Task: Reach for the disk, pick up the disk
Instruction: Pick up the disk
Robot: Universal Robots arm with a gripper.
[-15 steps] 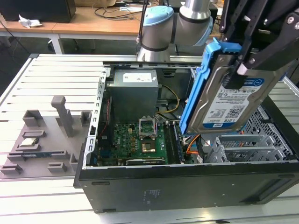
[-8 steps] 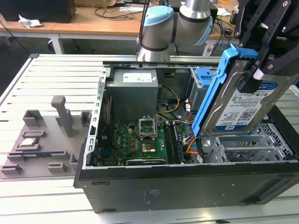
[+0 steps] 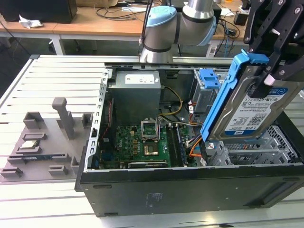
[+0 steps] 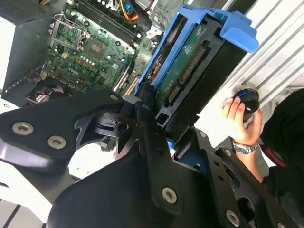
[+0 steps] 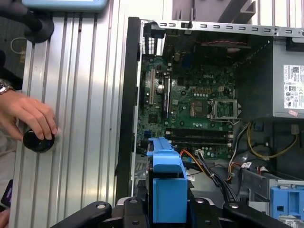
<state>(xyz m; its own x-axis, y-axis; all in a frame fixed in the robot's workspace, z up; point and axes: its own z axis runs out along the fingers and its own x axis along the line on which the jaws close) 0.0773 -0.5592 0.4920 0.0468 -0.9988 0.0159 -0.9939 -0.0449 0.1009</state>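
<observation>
One disk (image 3: 254, 111) is up in the air, and we see it gripped by the black gripper (image 3: 266, 78) at the exterior view's right, hanging tilted above the open computer case (image 3: 190, 190). Its blue bracket frame (image 3: 223, 95) runs along the edge facing the exterior view's left, and the white-and-blue label faces us. The fingers (image 3: 280, 71) pinch the drive near its top end, clear of the perforated metal bay (image 3: 266, 147) beneath it.

In the second wrist view we catch the disk's (image 4: 190, 71) green circuit-board underside inside the blue frame, with the black linkage of the gripper (image 4: 156, 118) clamped at its end. In the first wrist view the blue frame (image 5: 166, 185) stands just ahead of the gripper, over the green motherboard (image 5: 190, 109).

On the slatted metal table (image 5: 85, 118) beside the case, we spot a person's hand (image 5: 28, 114) resting on a round black knob (image 5: 38, 141)
</observation>
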